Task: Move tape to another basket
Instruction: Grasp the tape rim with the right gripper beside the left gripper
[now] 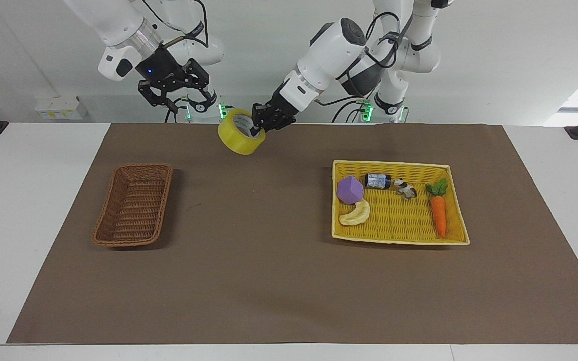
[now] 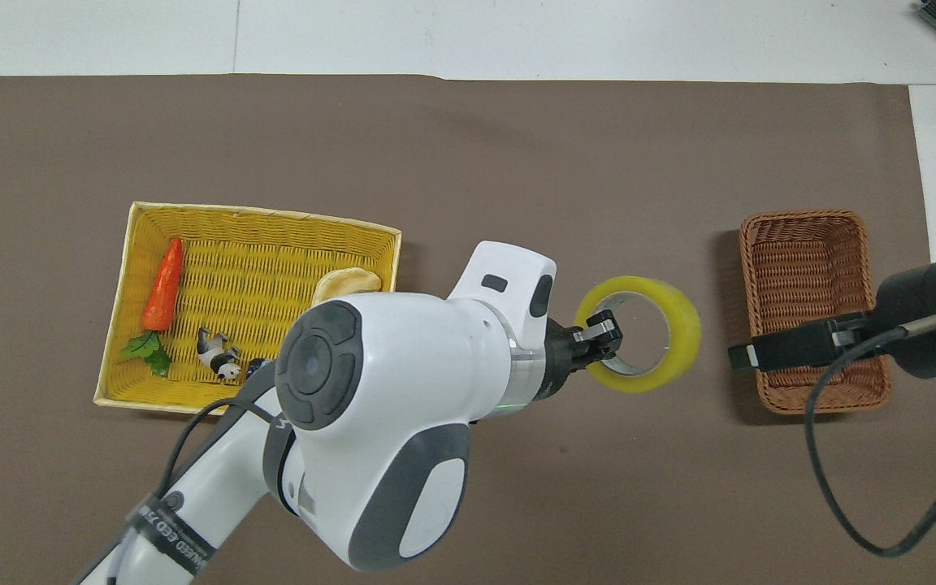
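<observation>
We were in the carrying step, as we judged it: our left end effector [image 1: 260,124] gripped the tape [image 1: 239,132] by its wall, one finger inside the pale core and one on the outer yellow face, and held it in the air over the bare brown mat [image 1: 269,281] that covers the surface, between the two baskets. The roll hung tilted, its open core turned partly toward the facing camera. In the overhead view the tape [image 2: 640,333] sat at the tip of the left end effector [image 2: 598,341], short of the basket [image 2: 814,309].

Our right end effector [image 1: 174,85] was also up in the air, its fingers spread apart and holding nothing, close to the tape on the side toward the right arm's end of the surface. In the overhead view it lay over the brown basket.

The yellow tray [image 1: 399,240] held the purple block [image 1: 350,190], the banana toy [image 1: 355,213], the small can [image 1: 378,180], the little animal figure [image 1: 406,188] and the carrot [image 1: 437,210].

We judged the next move to be either a handover to the right arm or a further carry until the roll was over the brown basket's opening. A handover would call for the right fingers to close on a free part of the ring before the left let go.
</observation>
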`<control>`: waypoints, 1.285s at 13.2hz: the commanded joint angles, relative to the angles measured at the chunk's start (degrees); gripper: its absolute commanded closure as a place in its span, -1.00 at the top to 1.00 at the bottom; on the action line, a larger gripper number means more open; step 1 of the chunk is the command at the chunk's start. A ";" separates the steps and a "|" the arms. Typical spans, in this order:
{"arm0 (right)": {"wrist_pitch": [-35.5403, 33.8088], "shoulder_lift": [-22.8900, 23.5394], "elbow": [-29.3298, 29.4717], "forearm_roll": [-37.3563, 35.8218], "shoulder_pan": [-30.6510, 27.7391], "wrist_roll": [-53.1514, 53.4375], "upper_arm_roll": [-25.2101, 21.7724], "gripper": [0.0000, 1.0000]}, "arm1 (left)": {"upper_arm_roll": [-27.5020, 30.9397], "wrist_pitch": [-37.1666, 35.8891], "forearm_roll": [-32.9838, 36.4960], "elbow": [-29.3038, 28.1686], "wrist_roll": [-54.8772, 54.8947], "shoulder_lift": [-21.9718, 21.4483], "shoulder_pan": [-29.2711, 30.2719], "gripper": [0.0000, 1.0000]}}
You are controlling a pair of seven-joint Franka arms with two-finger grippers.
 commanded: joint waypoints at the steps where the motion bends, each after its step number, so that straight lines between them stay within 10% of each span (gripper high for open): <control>1: 5.94 -1.54 -4.21 4.41 -0.14 -3.13 -0.13 1.00 | 0.84 5.17 -3.90 0.40 -1.12 0.24 -3.50 -1.00; 6: 7.82 -1.36 -5.36 4.08 -0.66 -10.68 -0.30 1.00 | 0.84 14.13 -7.95 0.84 -1.73 -0.02 -7.37 -1.00; 7: 7.82 -1.36 -5.36 3.99 -0.66 -11.03 -0.30 0.73 | 0.84 14.93 -8.04 1.19 -2.26 -0.03 -7.46 -1.00; 10: 7.56 -0.84 -4.57 3.99 -0.75 -9.03 -0.30 -0.99 | 0.84 15.47 -7.87 1.19 -2.53 -0.20 -7.37 -1.00; 11: 7.29 -0.75 -4.48 3.99 -0.66 -7.45 -0.30 -1.00 | 0.93 15.47 -7.78 1.28 -2.44 -0.20 -7.28 -0.51; 12: 7.20 -0.74 -4.48 3.99 -0.66 -6.30 -0.22 -1.00 | 0.93 15.38 -7.69 1.28 -2.53 -0.46 -7.02 0.88; 17: 6.68 0.31 -2.28 4.08 -1.10 -5.59 -0.92 -1.00 | 1.46 9.26 -7.87 1.28 -3.23 -4.50 -1.59 1.00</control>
